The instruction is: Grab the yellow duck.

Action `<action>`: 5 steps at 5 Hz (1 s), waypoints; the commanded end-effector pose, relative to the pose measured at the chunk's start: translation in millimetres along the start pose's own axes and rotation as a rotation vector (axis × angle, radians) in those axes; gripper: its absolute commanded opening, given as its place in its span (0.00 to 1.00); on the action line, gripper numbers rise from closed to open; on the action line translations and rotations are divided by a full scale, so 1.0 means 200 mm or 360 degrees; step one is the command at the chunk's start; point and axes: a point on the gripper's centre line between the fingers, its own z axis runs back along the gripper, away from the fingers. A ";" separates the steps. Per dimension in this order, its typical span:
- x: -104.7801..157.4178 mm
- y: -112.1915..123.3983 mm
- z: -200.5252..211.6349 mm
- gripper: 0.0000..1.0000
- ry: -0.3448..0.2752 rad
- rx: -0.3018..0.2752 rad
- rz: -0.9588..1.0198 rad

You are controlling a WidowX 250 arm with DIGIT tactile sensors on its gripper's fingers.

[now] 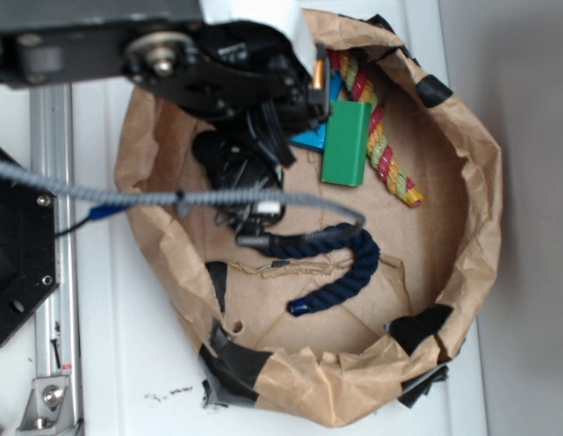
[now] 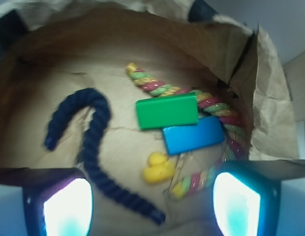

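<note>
Green block (image 2: 167, 111) touching blue block (image 2: 193, 134), seemingly over multicoloured rope (image 2: 157, 86); navy rope (image 2: 96, 142) apart.

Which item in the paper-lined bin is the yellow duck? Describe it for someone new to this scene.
Look inside the crumpled brown paper bin, then find the blue block lying under the green block in the wrist view. The yellow duck sits just below the blue block's left end: a small, smooth, two-lobed yellow blob, unlike the twisted multicoloured rope.
</note>
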 end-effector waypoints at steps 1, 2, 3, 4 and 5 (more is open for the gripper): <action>0.05 0.06 -0.18 1.00 -0.0015 -0.0076 -0.0162; 0.01 0.10 -0.27 1.00 0.0225 -0.0077 -0.0179; -0.05 0.08 -0.36 1.00 0.0315 -0.0099 -0.0174; -0.06 -0.01 -0.45 1.00 0.0248 -0.0087 -0.0262; -0.05 -0.09 -0.43 0.00 0.0187 -0.0099 -0.0243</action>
